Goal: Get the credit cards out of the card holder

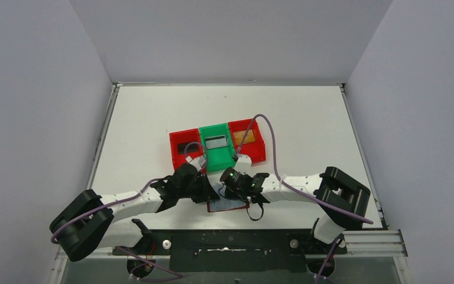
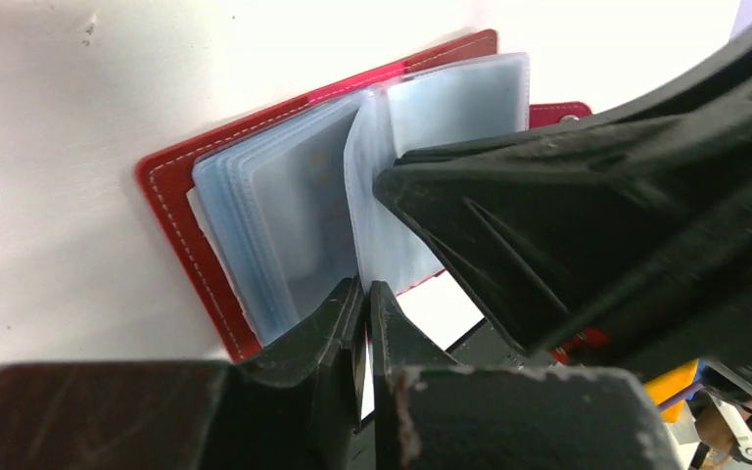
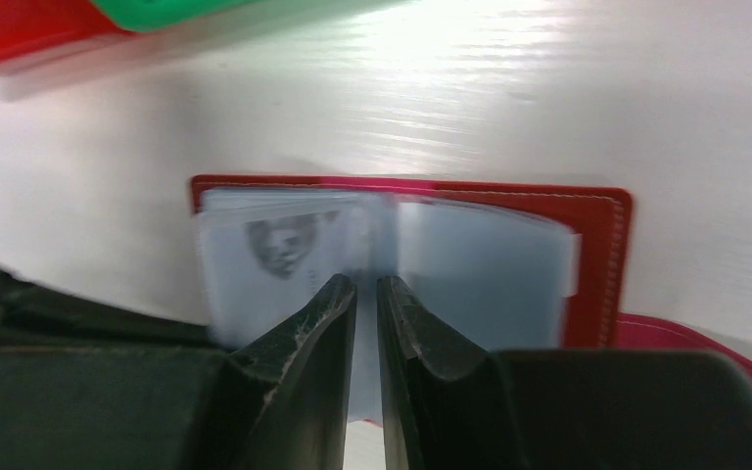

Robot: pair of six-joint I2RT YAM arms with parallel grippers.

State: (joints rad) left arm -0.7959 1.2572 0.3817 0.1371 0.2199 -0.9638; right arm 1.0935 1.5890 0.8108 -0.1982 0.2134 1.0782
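Observation:
The card holder [image 1: 227,205] lies open on the table under both grippers, with a dark red cover [image 2: 171,220] and blue-grey clear pockets [image 3: 480,269]. One pocket leaf [image 2: 450,98] stands upright. My left gripper [image 2: 367,291] is shut on that leaf's lower edge. My right gripper [image 3: 367,286] is over the holder's fold, its jaws almost together with blue-grey pocket between them. Its black finger [image 2: 548,206] rests against the standing leaf. A card with a faint face print [image 3: 284,245] shows inside a left pocket. A black card [image 1: 184,147], a silver-grey card [image 1: 216,142] and a gold-tan card [image 1: 243,136] lie in the bins.
Three plastic bins stand side by side just behind the holder: red [image 1: 177,158], green [image 1: 217,160] and red [image 1: 258,155]. The holder's red snap tab [image 2: 558,110] sticks out on the right side. Both arms crowd the near middle of the table.

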